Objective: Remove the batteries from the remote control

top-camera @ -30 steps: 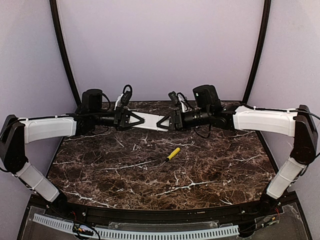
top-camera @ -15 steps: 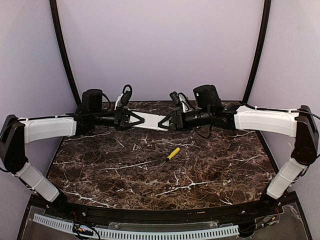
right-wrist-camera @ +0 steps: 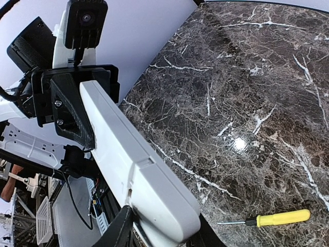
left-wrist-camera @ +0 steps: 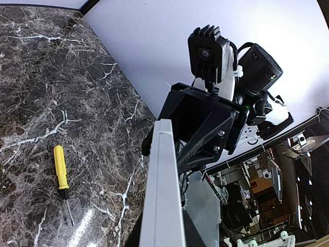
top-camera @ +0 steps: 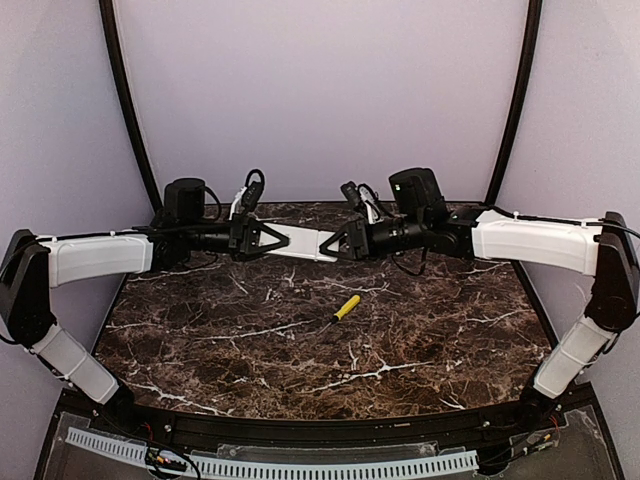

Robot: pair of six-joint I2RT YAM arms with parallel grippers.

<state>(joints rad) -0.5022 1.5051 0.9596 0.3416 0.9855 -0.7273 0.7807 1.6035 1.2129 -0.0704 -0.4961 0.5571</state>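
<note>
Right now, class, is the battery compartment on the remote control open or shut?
Shut: in the right wrist view the remote control shows its white back with the cover seated flush and nothing exposed inside.

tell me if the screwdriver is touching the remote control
Apart. In the top view the screwdriver lies on the table, a plain strip of marble separating it from the remote control; the right wrist view shows the same gap.
</note>
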